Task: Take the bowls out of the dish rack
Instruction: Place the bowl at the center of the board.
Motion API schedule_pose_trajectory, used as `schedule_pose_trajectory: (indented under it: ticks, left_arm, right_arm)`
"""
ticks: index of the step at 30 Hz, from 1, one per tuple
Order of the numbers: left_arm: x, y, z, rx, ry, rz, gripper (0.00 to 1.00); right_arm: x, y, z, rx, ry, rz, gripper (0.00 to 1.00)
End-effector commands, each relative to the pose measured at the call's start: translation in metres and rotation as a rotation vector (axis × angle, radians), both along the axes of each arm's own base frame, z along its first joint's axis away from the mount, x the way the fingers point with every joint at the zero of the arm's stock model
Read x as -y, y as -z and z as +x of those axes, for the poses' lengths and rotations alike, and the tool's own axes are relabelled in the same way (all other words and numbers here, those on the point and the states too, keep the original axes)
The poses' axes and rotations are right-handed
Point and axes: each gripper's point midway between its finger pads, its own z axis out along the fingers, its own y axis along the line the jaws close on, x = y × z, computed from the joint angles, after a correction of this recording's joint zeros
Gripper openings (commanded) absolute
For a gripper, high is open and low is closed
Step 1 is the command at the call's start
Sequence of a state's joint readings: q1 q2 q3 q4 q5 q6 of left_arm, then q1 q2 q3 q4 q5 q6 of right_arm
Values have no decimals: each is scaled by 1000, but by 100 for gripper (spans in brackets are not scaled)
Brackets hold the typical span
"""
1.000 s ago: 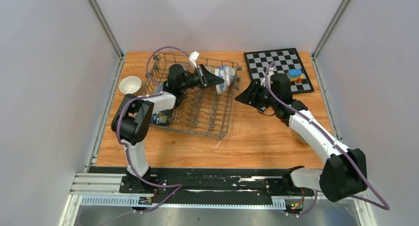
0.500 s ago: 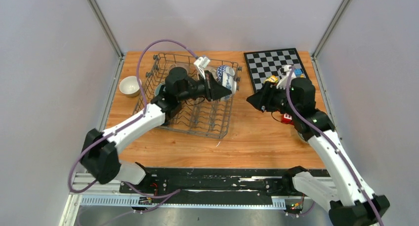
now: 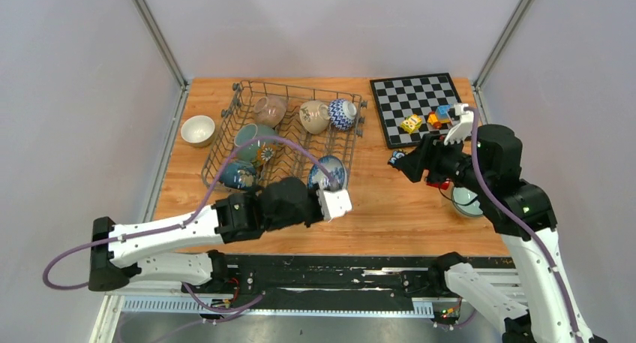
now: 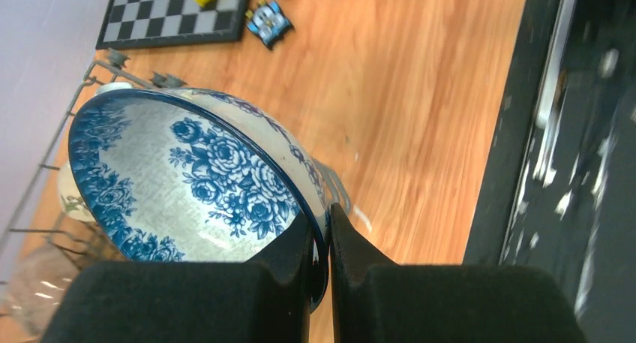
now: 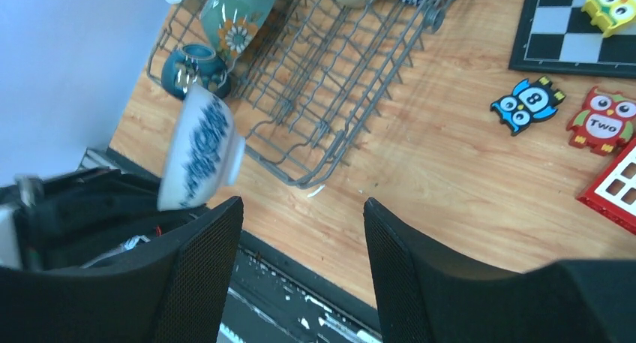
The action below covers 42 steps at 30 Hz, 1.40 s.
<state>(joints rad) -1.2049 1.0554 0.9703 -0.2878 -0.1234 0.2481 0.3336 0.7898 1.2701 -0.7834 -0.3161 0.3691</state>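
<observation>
A: Top cam first. Where's the dish rack [image 3: 341, 144]?

B: Back left of the table [image 3: 390, 223], w/ a green bowl [image 3: 251, 138] and a dark blue bowl [image 3: 238, 176] among those leaning in it. A white bowl [image 3: 198, 129] stands on the wood just left of the rack, apart from it.

A: And the arms?

B: We see the left arm laid low along the near edge, forearm pointing right, left gripper [image 3: 328, 187] turned toward the rack. The blue floral bowl [image 3: 327, 170] sits at its tip, overlapping the rack's near right corner. From here we can't tell if it's clear of the wires. Right arm's up high, elbow bent, right gripper [image 3: 401, 161] aimed left, near the chessboard [image 3: 416, 103]'s near corner.

A: Left wrist cam?

B: Shows the grip, which the top cam doesn't: both fingers [image 4: 296, 245] pinched tight on the bowl's rim, one inside, one outside. Bowl's tipped on edge, flower pattern facing us.

A: Right wrist?

B: Its fingers [image 5: 199, 260] are spread wide, nothing btwn them. Only this view gives us the floral bowl side-on, up in the air in front of the rack's near edge, not among the tines. It also picks up a blue owl tile [image 5: 529, 103] and a red owl tile [image 5: 604, 124] on the wood in front of the board's near edge.
</observation>
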Motion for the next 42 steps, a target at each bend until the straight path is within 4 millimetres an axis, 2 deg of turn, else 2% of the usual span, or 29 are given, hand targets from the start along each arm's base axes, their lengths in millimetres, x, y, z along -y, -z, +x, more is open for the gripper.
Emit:
schedule_pose_trajectory:
  ticks: [1,4,7,12,15,19,24,29,42]
  left_arm:
    - [-18,32,-10,306,83,299,0]
    - [-16,48,-30,411,190,398,0]
    - [-20,68,-43,474,307,504,0]
    - [-32,89,-58,546,442,610,0]
    - [-40,102,-66,584,513,666,0]
    - [-47,113,-73,598,566,724,0]
    - [-49,114,-76,612,590,747,0]
    - [-46,109,-80,613,599,735,0]
    - [-43,104,-86,581,594,700,0]
  right_arm:
    - [-12,15,-16,-88,-125,-88,64]
    - [-27,22,-17,-108,-181,-192,64]
    - [-50,28,-22,-108,-252,-278,64]
    - [-84,56,-30,-157,-329,-310,62]
    - [-105,76,-41,-183,-388,-332,60]
    - [-124,92,-55,-181,-447,-398,58]
    - [-129,125,-57,-216,-441,-509,57]
    - [-134,148,-62,-241,-447,-583,56]
    - [-144,170,-67,-252,-462,-663,44]
